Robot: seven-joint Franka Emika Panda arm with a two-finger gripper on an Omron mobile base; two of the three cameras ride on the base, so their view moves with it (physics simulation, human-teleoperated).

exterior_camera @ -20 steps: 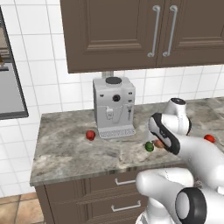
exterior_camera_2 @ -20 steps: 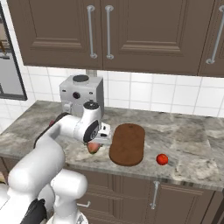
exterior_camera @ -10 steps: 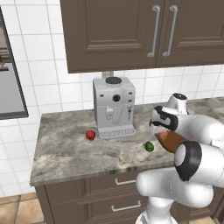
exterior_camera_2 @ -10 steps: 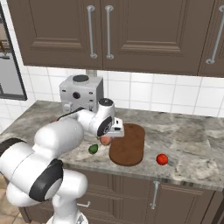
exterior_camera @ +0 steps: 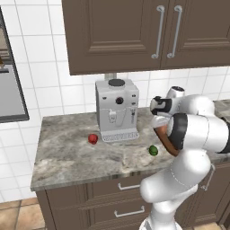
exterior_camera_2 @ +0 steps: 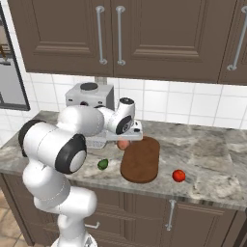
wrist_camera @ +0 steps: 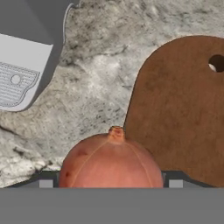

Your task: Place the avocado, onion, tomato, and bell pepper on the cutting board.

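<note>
Since the earlier frames we see the arm swing its hand from the counter's front edge toward the board, carrying the onion (exterior_camera_2: 123,144) with it; the other produce lies where it was.

Now the gripper (exterior_camera_2: 126,141) hangs just past the far-left edge of the board (exterior_camera_2: 141,160), by the coffee machine (exterior_camera: 117,109). In the hand view the onion (wrist_camera: 110,162) sits between the fingers, its stem nub up, wide enough that the jaws stand well apart around it; we read this as a grip on the onion. It is held above the marble counter (exterior_camera: 67,152), not on the board. In that view the board (wrist_camera: 183,105) lies beside and beyond the onion, with its hanging hole near the edge of the picture, and the machine's drip tray (wrist_camera: 19,78) shows in a corner.

The avocado (exterior_camera: 153,150) rests on the counter near the front edge, just beside the board's left side, apart from it. One red item (exterior_camera: 93,139) lies left of the coffee machine, near its base. Another red item (exterior_camera_2: 179,175) lies right of the board, near it and not touching. We cannot tell which red one is the tomato and which the pepper. The board's top is bare.
</note>
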